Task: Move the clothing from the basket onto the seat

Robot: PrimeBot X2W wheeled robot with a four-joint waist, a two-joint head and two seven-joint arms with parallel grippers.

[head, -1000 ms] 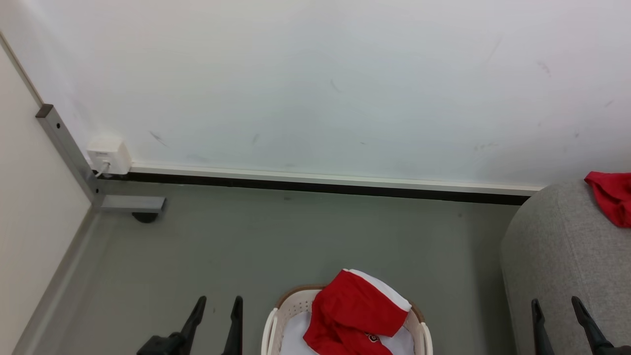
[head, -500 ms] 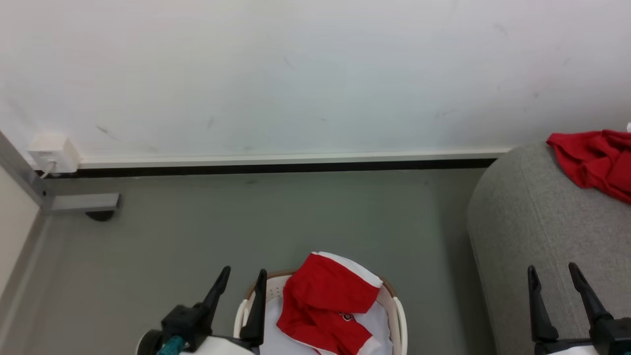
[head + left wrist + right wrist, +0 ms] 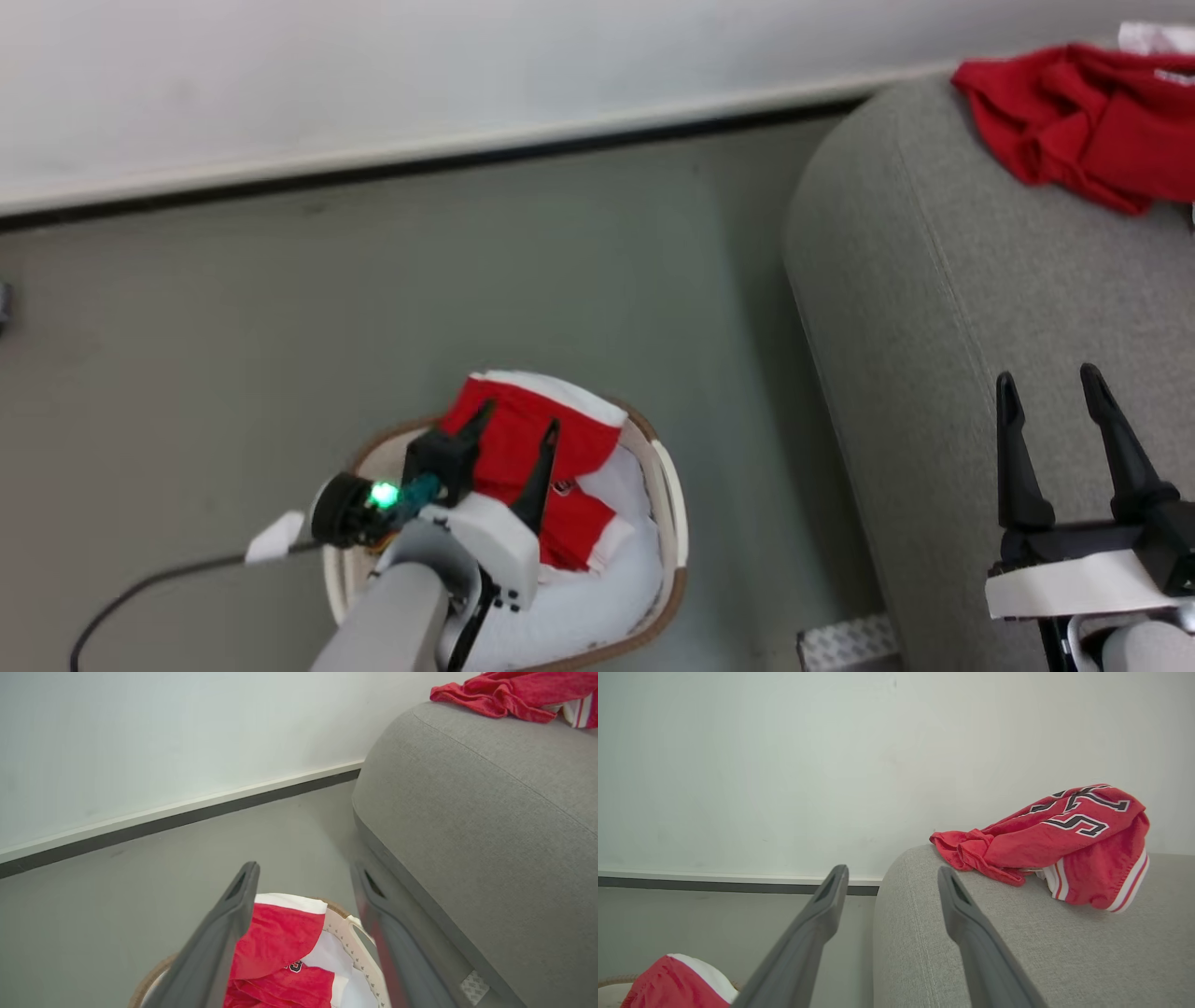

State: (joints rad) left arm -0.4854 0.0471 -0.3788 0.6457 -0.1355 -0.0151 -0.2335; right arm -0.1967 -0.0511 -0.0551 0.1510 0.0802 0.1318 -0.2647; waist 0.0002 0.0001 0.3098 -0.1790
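Observation:
Red shorts (image 3: pixel 583 437) with white trim lie on white padding (image 3: pixel 597 588) in the cream basket (image 3: pixel 674 523), which stands on the floor. My left gripper (image 3: pixel 521 415) hovers open well above the shorts, which lie below and beyond its fingers in the left wrist view (image 3: pixel 275 938), gripper (image 3: pixel 304 867). A red jersey (image 3: pixel 1074 112) with black-and-white numbers (image 3: pixel 1064 835) lies crumpled on the grey seat (image 3: pixel 934 280) at the right. My right gripper (image 3: pixel 1047 373) is open and empty over the seat's near edge, also (image 3: pixel 892 869).
The basket stands on grey floor (image 3: pixel 420 280) close to the seat's left side. A white wall with a dark baseboard (image 3: pixel 373 168) runs behind. A metal foot plate (image 3: pixel 845 639) sits at the seat's base. A dark cable (image 3: pixel 140 588) trails from my left wrist.
The head camera has tipped down and turned, so the whole picture shifted. My left gripper has come from the basket's left to over the shorts. Both grippers stay open.

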